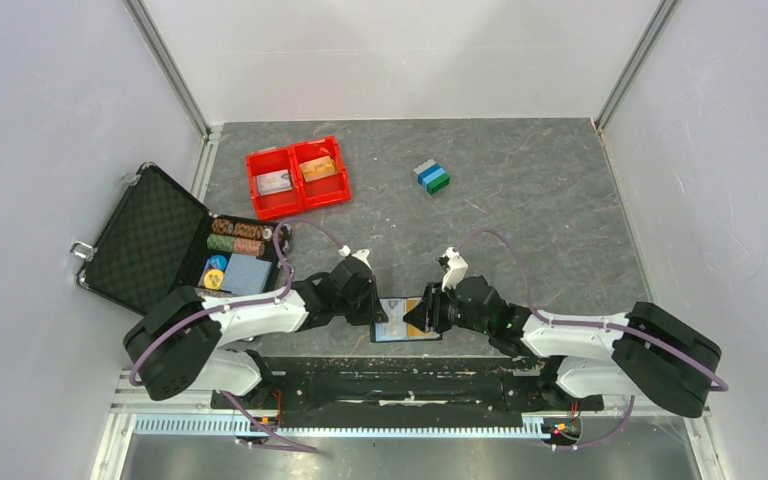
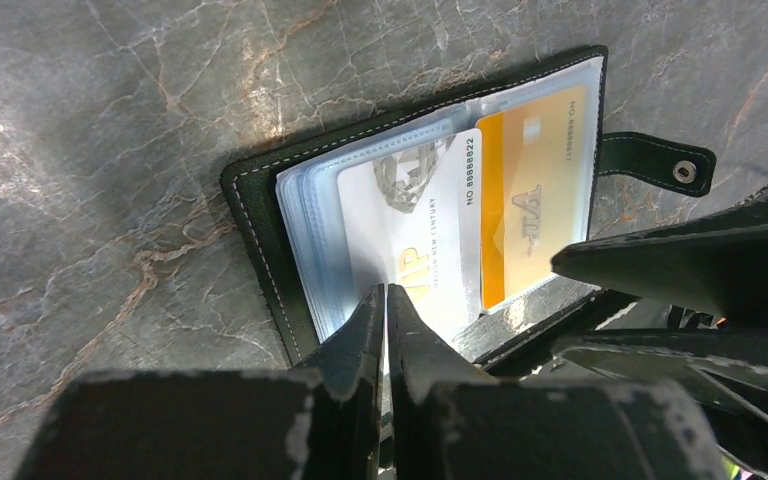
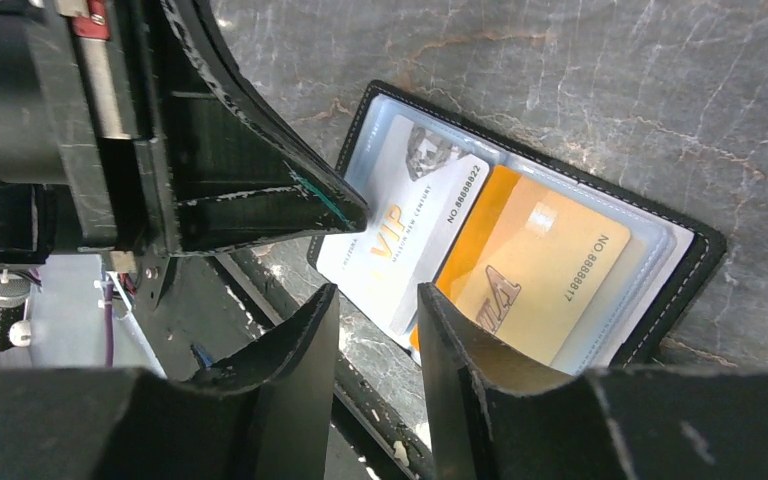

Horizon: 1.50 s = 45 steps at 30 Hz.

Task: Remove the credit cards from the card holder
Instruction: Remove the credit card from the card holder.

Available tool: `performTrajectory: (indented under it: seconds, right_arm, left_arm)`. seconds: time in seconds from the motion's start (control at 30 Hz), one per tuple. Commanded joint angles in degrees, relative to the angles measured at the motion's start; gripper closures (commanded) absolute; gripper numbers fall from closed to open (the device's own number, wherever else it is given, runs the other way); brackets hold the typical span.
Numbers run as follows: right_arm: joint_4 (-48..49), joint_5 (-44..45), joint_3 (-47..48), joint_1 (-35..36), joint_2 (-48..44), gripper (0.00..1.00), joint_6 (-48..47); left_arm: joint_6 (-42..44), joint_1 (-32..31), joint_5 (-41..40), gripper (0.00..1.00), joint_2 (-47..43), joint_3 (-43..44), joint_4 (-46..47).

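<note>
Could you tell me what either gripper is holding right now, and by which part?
The left gripper appears to pinch the white card by its left edge; the right gripper is open, holding nothing.

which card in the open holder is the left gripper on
The whitish-grey VIP card, not the orange card beside it: the left gripper has its jaws shut at its left edge.

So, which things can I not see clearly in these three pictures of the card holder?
- Left wrist view: the left gripper, shut, hides with its own tips whether it pinches the white card or only the clear sleeve.
- Right wrist view: the right gripper covers the orange card at its near corner.
- Top view: both grippers cover part of the card holder.
</note>
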Motion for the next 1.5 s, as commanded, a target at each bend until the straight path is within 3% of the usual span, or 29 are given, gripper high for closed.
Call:
performTrajectory:
  seconds: [0.0,0.33,0.6,1.03,1.47]
  right_arm:
    - [7.0,-2.5,-0.4,-0.4,3.4,0.63,2.2]
    - [7.1,-0.7,-0.4,-0.4,8.2,0.63,2.7]
    - [5.9,-0.1,0.6,-0.4,8.8,0.63,2.0]
    - [4.2,0.5,2.6,-0.4,10.7,0.57,1.6]
    - [8.0,-0.8,2.0,-0.4,14.2,0.52,3.7]
  left_arm:
    - [1.5,-0.2,-1.2,0.92,-0.5,-2.2,2.1]
    - [1.1,-0.1,-1.3,0.91,-1.7,-3.6,2.5]
    - [1.7,-0.2,-3.6,0.83,-5.7,-2.3,-0.8]
    - [2.4,-0.2,-3.8,0.96,-1.7,-2.3,-1.3]
    - [1.7,-0.2,-2.3,0.97,-1.4,-3.5,-0.1]
